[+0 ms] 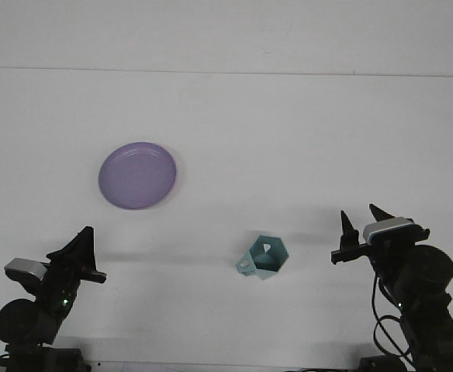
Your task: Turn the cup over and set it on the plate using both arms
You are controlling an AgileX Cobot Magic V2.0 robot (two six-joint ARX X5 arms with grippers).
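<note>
Teal cup [264, 258] sits lower centre on the tabletop [288, 132], purple plate [137, 175] upper left; right tool [362, 221] spread wide, empty; left tool [83, 252] state unclear

A plain white table [288, 132] stretches out ahead of me, matte and evenly lit; soft grey shadows lie on it toward the near edge; its far edge shows as a thin straight line across the top of my view; beyond that line a pale wall [226, 31] rises, bare and off-white; at far left, a dark sliver marks the table's corner.
</note>
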